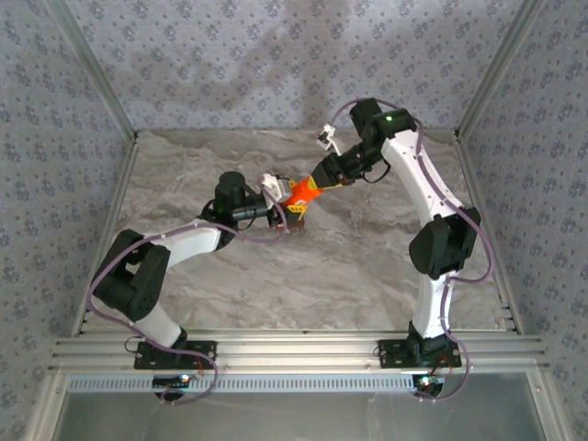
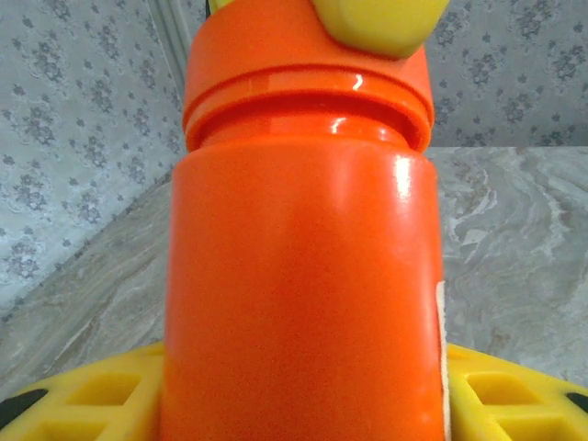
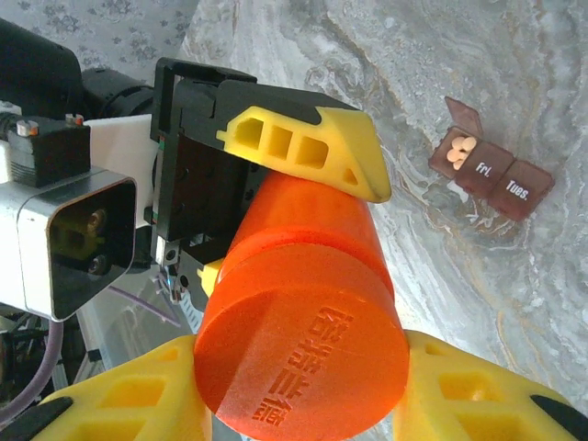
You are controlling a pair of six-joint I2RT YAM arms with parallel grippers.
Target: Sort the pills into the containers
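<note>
While pinched at body by left jaws, at cap by right jaws, judged orange bottle [image 3: 303,312] light, rigid, slick. Judged containers [image 3: 491,175], 2 o'clock in right wrist view, flimsy; best gripped across long sides.

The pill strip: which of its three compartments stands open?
The end compartment next to "Fri.": its lid is raised and pale pills lie inside. "Fri." and "Tues." are shut.
</note>
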